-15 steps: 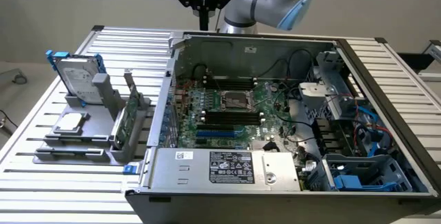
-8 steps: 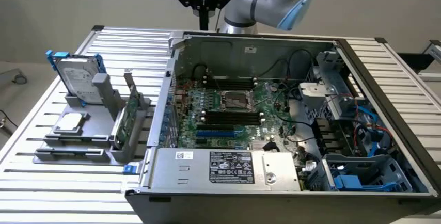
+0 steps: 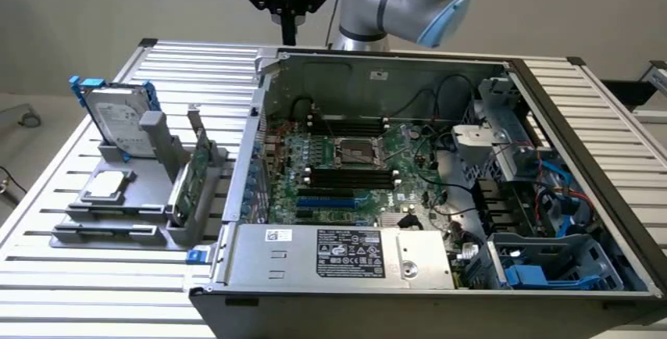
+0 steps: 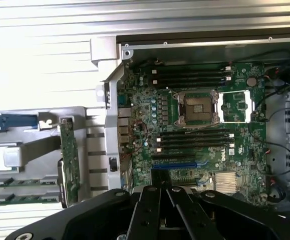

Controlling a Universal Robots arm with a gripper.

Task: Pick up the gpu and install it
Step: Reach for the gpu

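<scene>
End effector [image 4: 164, 189], fingers together & empty, hovers over open PC case [image 3: 386, 59]; gpu [image 3: 186, 187] stands on edge in rack [image 3: 105, 226] on surface, beside case, well apart. Pickup step not begun; approach likely needs fingers parted, lined up w/ card edge.

Slatted table [image 3: 83, 284], PC case [image 3: 396, 73], parts rack [image 3: 155, 151]

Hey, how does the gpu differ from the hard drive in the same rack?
The gpu shows a green circuit board; the hard drive is silver with blue rails. The gpu stands nearest the computer case, while the hard drive stands farther off, toward the exterior view's left. Both stand on edge in the grey rack, outside the case.
</scene>
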